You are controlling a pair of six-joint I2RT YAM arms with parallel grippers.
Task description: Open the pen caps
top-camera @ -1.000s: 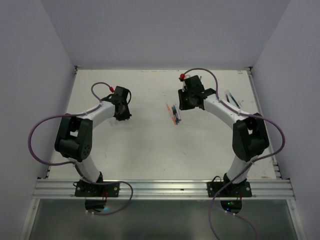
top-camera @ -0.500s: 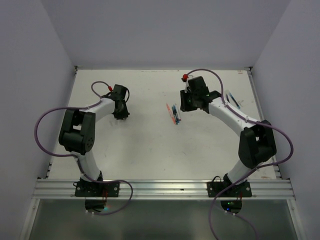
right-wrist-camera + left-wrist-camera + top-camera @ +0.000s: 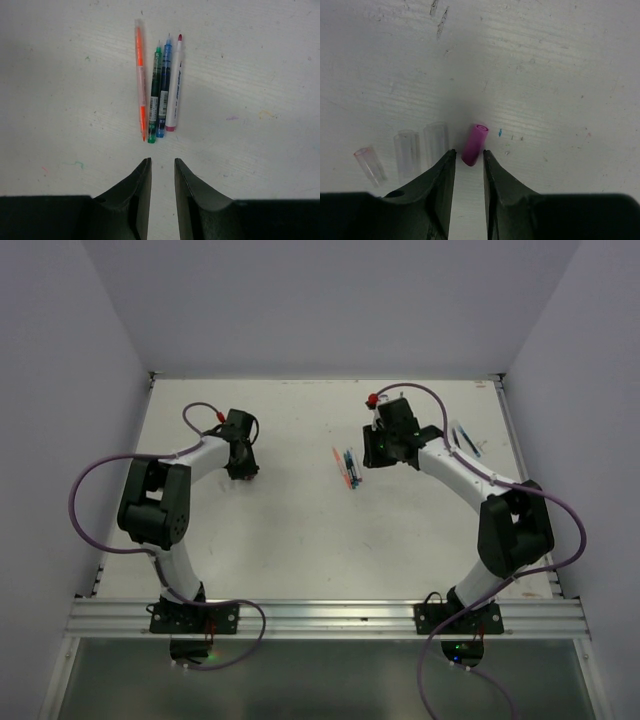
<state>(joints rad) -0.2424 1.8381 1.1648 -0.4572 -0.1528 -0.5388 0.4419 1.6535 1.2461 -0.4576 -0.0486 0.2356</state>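
Swung the right arm's elbow (image 3: 512, 528) out to the right and nearer, nudging the right gripper (image 3: 376, 452) slightly nearer. Pulled the left arm's elbow (image 3: 155, 505) farther and rightward (cable loop (image 3: 72, 515) following), easing the left gripper (image 3: 241, 468) left.

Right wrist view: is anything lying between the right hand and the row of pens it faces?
Nothing visible. Only bare table separates the right hand from the four pens, which lie side by side just ahead of its fingertips.
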